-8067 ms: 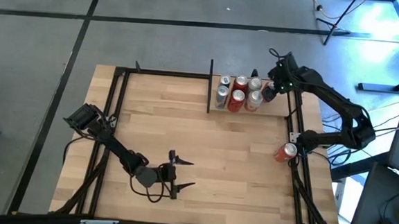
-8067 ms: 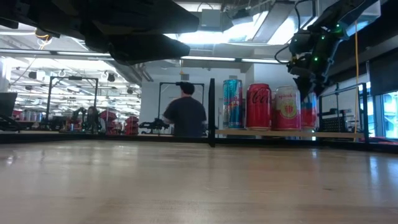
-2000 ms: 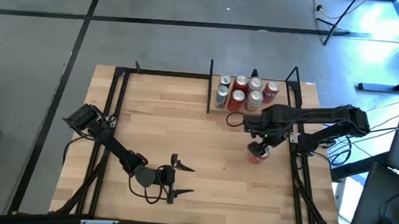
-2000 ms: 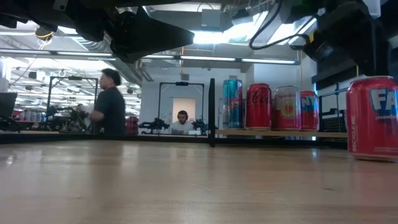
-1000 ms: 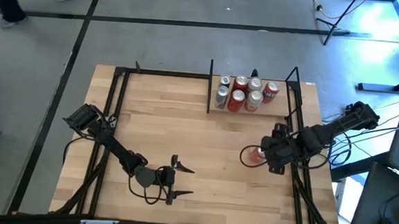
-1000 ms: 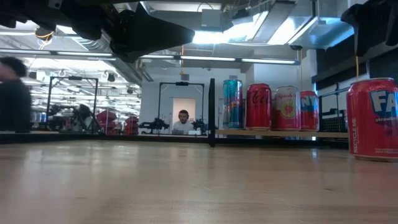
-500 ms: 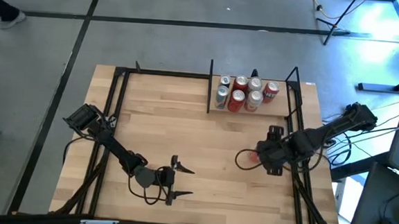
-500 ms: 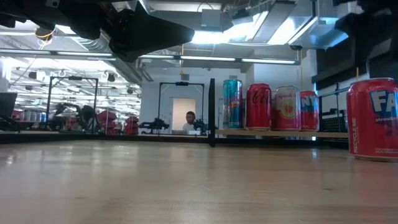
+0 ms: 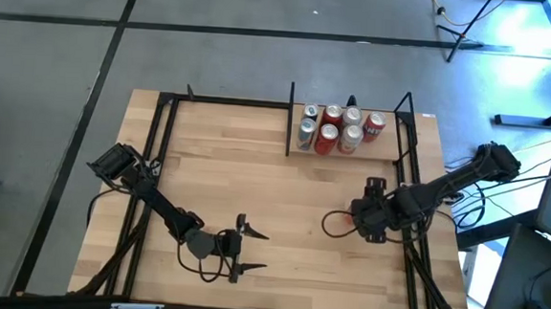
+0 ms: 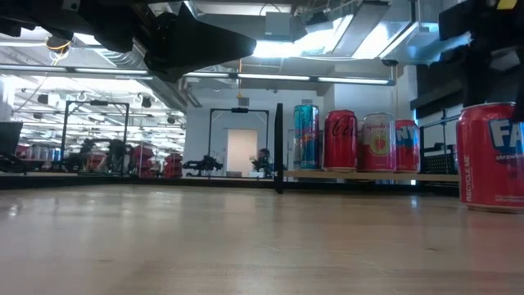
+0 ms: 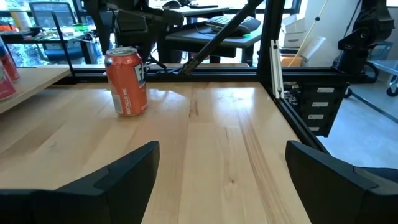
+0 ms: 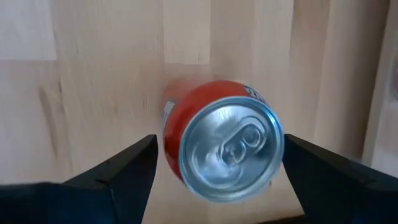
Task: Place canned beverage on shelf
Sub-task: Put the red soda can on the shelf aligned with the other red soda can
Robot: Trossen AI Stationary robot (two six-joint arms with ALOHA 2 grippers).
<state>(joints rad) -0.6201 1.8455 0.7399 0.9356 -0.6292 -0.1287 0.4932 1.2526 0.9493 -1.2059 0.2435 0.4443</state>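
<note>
Right gripper (image 9: 365,209) now directly over the can (image 12: 221,142), fingers spread wide either side of it, not touching; wrist view looks straight down on the lid. Half a second ago sat slightly further right; a second ago can's red top showed clear in the high view, now mostly covered by the gripper. Two seconds ago arm was stretched across from the shelf side, now reaching left over the can.

Can (image 10: 490,156) upright on the worktop (image 9: 254,187), in the same spot as in the last three low views, near the right rail, well short of the shelf (image 9: 348,151).

Left gripper (image 9: 248,249) parked near the front edge, left of centre, fingers apart, holding nothing; nearly the same pose as in all earlier frames. From its wrist view the can (image 11: 126,81) stands alone across the bare wood.

Shelf at the back right, between black uprights (image 9: 289,119): seven cans (image 9: 337,128) standing in it, same count as two seconds ago, and as in the frame 8 s back, when the gripper was at the bay's right end. Low view shows blue, red, pink and another red can (image 10: 354,141) side by side on the plank.

Worktop: light wood planks, black frame round it. Beyond: grey floor with dark tape lines, lab with ceiling lights, racks and equipment. Person seen in the earlier low views gone from the doorway area; only a small dark figure (image 10: 264,161) far back, too small to tell.
</note>
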